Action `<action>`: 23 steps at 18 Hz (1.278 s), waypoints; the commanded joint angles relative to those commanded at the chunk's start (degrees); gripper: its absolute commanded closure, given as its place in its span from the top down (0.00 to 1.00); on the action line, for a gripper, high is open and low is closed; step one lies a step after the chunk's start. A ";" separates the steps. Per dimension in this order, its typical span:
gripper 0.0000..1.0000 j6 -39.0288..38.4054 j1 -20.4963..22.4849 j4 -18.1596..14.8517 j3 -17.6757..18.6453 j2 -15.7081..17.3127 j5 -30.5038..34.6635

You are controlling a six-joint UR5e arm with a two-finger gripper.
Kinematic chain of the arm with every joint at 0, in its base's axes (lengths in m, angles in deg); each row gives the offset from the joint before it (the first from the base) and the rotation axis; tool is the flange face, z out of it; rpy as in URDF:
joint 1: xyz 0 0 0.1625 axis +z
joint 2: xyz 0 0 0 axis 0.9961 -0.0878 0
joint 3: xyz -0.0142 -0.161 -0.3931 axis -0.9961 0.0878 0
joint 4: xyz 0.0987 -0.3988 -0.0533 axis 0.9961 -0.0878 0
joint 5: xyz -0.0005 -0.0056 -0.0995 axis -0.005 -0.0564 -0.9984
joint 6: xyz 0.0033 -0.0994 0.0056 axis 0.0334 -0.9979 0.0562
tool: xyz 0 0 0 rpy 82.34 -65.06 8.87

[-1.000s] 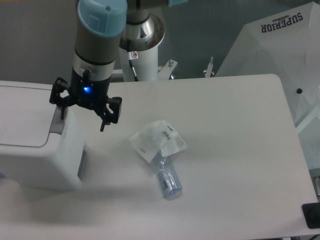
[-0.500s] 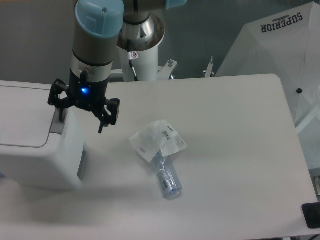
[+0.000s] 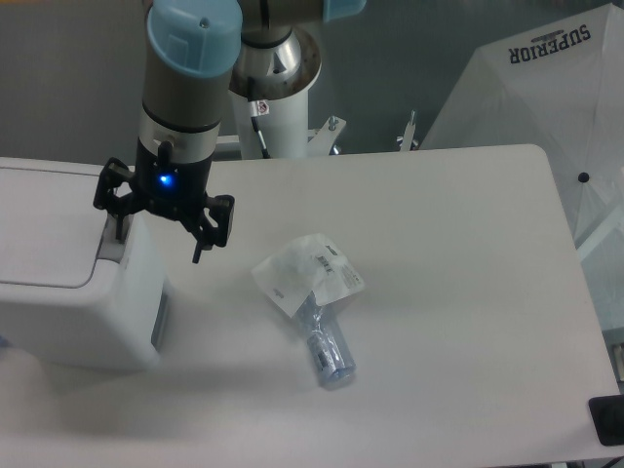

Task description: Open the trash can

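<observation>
Bottle (image 3: 330, 353) with label lies near trash can (image 3: 68, 283), whose right edge sits under the wide-spread end effector (image 3: 159, 234).

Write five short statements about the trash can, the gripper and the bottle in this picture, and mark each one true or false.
1. The trash can stands at the left end of the table. True.
2. The gripper holds the bottle. False: the bottle lies on the table, apart from the gripper.
3. The gripper's fingers are spread apart. True.
4. The bottle stands upright. False: it lies on its side, with a crumpled clear wrapper at its upper end.
5. The trash can lid is wide open. False: it lies flat and shut.
</observation>
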 joint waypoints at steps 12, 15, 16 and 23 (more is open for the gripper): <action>1.00 0.26 0.70 0.00 -2.02 0.26 -0.26; 1.00 1.14 3.68 0.44 -2.37 0.35 0.00; 1.00 1.58 4.65 1.05 -2.37 0.35 0.17; 1.00 14.41 13.96 5.35 -1.41 -2.89 6.32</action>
